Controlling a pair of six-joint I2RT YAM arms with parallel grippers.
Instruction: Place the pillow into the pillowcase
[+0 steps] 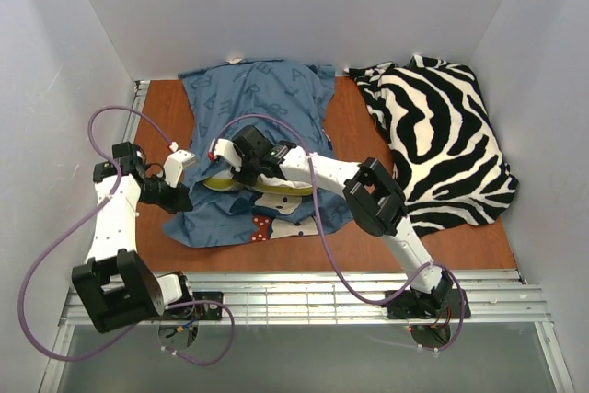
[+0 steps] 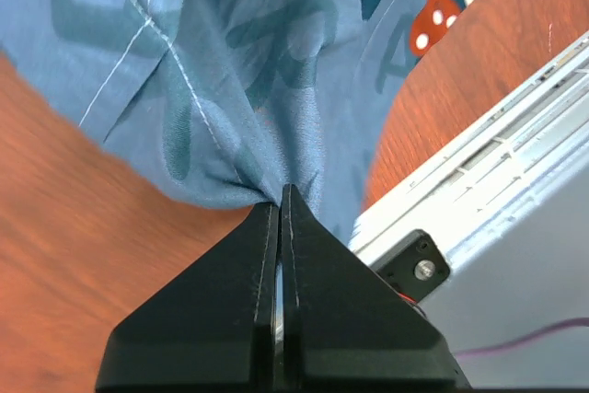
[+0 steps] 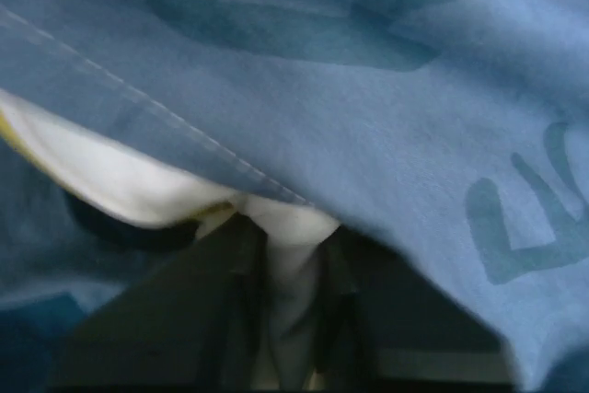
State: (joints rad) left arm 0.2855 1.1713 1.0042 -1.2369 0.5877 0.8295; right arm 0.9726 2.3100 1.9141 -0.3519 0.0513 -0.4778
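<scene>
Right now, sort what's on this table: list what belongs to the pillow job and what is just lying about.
Belongs to the job:
pillowcase, pinched by the left claw
pillow, partly under the pillowcase, held by the right claw

Just lying about:
zebra-striped cloth, at the far right of the table

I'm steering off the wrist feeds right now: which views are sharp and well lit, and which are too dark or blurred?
Top external: evenly lit, sharp, soft shadows only. Left wrist: left claw and pillowcase fold clear, table at left smeared. Right wrist: dim under the cloth, right claw dark and soft, pillow the one bright patch.
</scene>
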